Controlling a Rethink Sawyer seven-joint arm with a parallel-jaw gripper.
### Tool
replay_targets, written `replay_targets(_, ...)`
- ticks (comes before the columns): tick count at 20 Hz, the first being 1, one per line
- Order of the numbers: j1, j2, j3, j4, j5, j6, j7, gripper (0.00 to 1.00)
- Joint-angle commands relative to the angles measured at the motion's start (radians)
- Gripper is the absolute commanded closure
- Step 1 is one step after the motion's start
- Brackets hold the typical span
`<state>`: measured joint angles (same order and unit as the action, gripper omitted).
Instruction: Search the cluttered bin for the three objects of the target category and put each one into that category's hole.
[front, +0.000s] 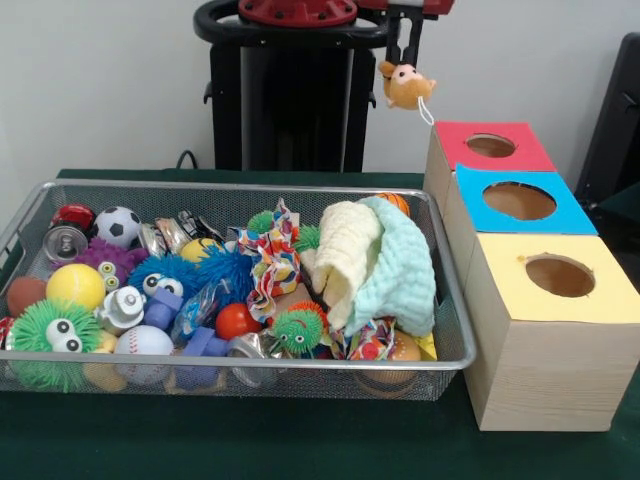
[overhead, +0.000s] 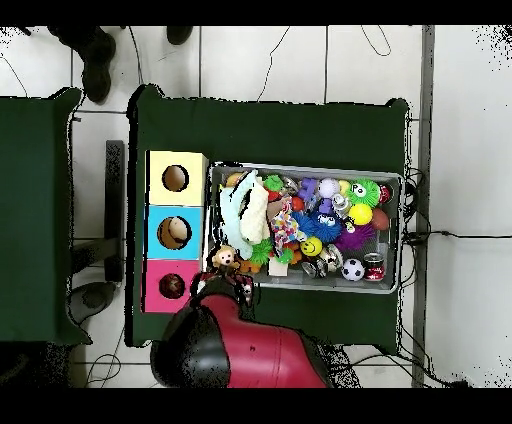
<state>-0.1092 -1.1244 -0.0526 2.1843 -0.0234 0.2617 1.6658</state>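
Clamping a small tan plush toy, the gripper hangs between bin and red-box hole; best carried squarely over the hole and lowered before release, its dangling string clear of the rim.

No text, label, brand or number can be read in either view. The silver can and the red can in the bin show printing too small to make out.
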Motion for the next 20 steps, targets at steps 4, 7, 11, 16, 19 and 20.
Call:
replay_targets(4, 0.092, 0.073, -0.026, 0.121, 0.141, -0.130, 0.360, 1.00)
replay_targets(7, 0.113, 0.076, -0.034, 0.122, 0.162, -0.139, 0.359, 1.00)
replay_targets(11, 0.119, 0.090, -0.029, 0.120, 0.181, -0.161, 0.366, 1.00)
replay_targets(16, 0.120, 0.127, -0.012, 0.100, 0.192, -0.203, 0.379, 1.00)
replay_targets(19, 0.116, 0.147, 0.002, 0.101, 0.190, -0.236, 0.392, 1.00)
replay_targets(20, 0.110, 0.150, 0.010, 0.102, 0.192, -0.244, 0.396, 1.00)
